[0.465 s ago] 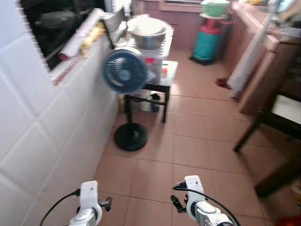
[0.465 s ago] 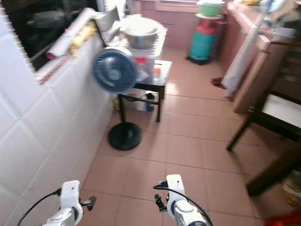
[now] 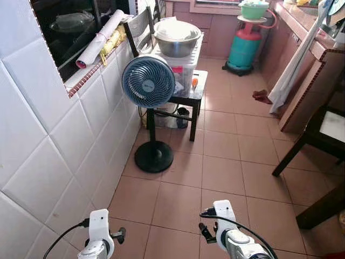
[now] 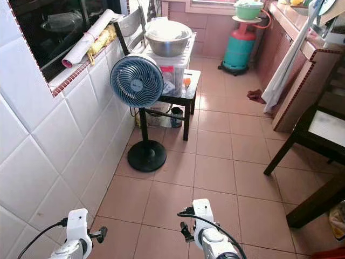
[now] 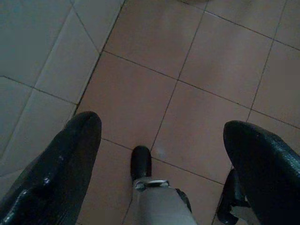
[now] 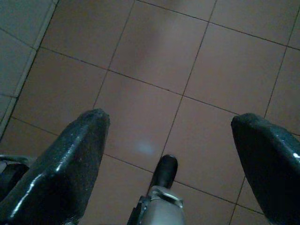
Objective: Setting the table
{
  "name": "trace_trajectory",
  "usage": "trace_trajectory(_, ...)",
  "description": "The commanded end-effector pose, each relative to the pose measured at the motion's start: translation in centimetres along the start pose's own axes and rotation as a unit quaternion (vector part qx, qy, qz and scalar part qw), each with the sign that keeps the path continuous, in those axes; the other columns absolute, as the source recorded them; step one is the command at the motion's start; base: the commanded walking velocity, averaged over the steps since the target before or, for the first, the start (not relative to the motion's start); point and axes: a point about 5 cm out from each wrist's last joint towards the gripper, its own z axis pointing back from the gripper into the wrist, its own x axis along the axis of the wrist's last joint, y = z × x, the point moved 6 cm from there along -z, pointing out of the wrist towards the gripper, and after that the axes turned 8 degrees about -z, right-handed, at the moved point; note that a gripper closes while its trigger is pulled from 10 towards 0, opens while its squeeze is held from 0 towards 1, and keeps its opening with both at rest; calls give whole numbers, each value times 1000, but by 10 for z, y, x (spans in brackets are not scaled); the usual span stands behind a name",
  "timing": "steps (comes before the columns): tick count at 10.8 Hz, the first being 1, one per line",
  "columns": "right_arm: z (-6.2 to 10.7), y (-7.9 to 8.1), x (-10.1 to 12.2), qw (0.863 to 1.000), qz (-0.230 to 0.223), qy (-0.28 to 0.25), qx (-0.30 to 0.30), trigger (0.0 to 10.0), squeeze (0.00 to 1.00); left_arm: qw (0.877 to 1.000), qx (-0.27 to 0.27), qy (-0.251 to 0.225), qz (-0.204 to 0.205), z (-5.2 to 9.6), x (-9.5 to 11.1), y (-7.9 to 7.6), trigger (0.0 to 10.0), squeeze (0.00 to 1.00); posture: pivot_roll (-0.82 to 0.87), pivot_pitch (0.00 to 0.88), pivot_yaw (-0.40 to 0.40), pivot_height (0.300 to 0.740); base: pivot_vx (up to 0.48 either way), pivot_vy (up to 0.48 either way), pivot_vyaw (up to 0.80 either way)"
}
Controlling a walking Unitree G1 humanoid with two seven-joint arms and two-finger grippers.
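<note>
My two arms hang low over the brown floor tiles, the left arm [image 3: 101, 233] near the tiled wall and the right arm [image 3: 226, 229] beside it. The left gripper [image 5: 161, 126] is open, with bare floor between its black fingers [image 5: 70, 159]. The right gripper [image 6: 169, 122] is open too and holds nothing. A large steel basin [image 3: 173, 36] sits on a clear plastic box on a dark chair far ahead. At the right stand a dark wooden chair [image 3: 318, 135] and a dark table leg [image 3: 319, 205].
A blue standing fan [image 3: 147, 82] on a round black base [image 3: 153, 156] stands ahead by the white tiled wall [image 3: 48, 151]. A green gas cylinder [image 3: 244, 46] stands at the back. A white cloth [image 3: 294, 70] hangs from the right counter, with a red rag [image 3: 262, 96] on the floor.
The head views were blurred and are sharp now, and the whole picture has shifted slightly, so the camera moved. Both arms hang as before.
</note>
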Motion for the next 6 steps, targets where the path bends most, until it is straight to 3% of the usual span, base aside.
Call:
trace_trajectory(1,0,-3,-2,1000,-1,3,-6,10000,0,1000,-2,3,-11,0,1,2,10000,0,30,0,30,740,0,0,0)
trace_trajectory(4,3,-17,-6,998,-55,-11,-30,10000,0,996,-42,-5,-81,-2,12,-17,10000,0,-31,0,81,740,0,0,0)
trace_trajectory(6,5,-30,1,997,-61,-32,-46,10000,0,994,-66,-11,-88,-2,17,-33,10000,0,-68,0,77,740,0,0,0)
